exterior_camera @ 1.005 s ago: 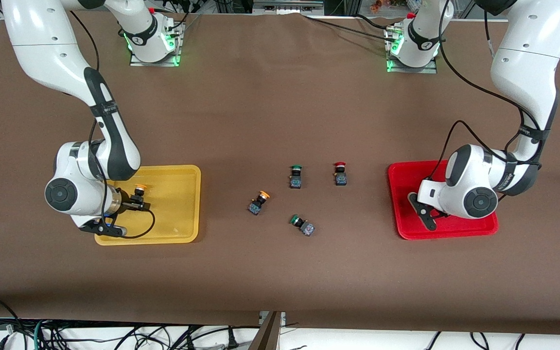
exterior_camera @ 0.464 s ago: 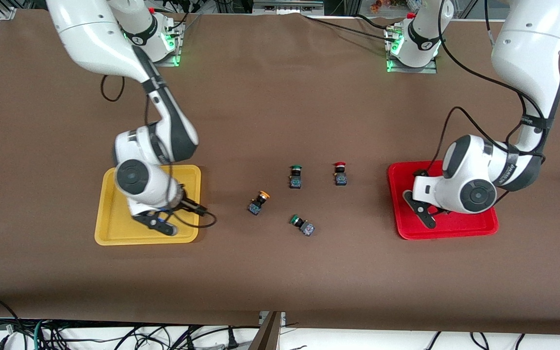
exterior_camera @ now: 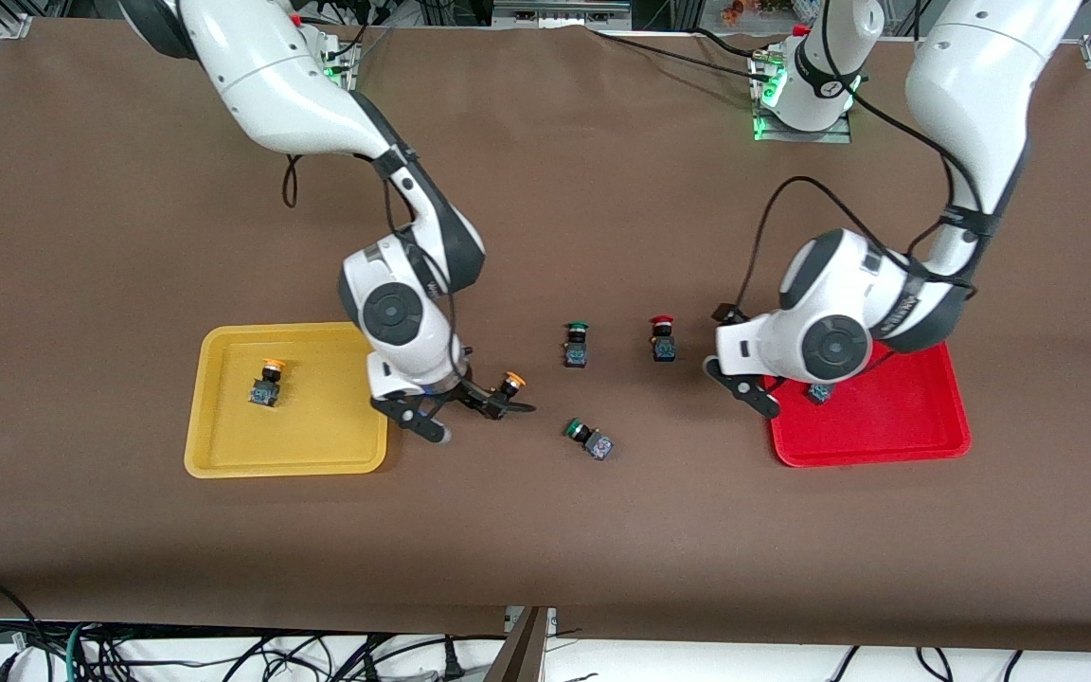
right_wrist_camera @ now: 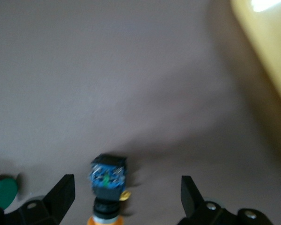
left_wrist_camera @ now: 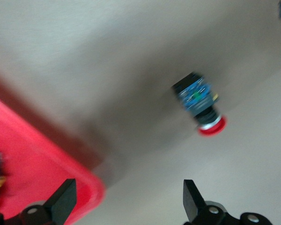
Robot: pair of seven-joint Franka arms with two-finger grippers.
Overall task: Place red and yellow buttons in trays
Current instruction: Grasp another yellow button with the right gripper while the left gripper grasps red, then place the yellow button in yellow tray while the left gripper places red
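Note:
One yellow button (exterior_camera: pixel 266 383) stands in the yellow tray (exterior_camera: pixel 223 455). The second yellow button (exterior_camera: pixel 509 383) lies on the table; my right gripper (exterior_camera: pixel 470 407) is open over it, and the button (right_wrist_camera: pixel 107 180) shows between its fingers. A red button (exterior_camera: pixel 663 339) stands on the table, also seen in the left wrist view (left_wrist_camera: pixel 201 105). My left gripper (exterior_camera: pixel 733 365) is open and empty over the red tray's (exterior_camera: pixel 886 445) rim nearest that button. The second red button (exterior_camera: pixel 820 391) in the red tray is mostly hidden by the left arm.
Two green-capped buttons are on the table: one (exterior_camera: pixel 576 343) beside the loose red button, one (exterior_camera: pixel 588 438) nearer the camera. The yellow tray's corner (right_wrist_camera: pixel 271 51) and the red tray's corner (left_wrist_camera: pixel 37 159) show in the wrist views.
My right gripper left a yellow button in the yellow tray and moved over the loose yellow button. My left gripper moved from over the red tray to its rim, toward the loose red button.

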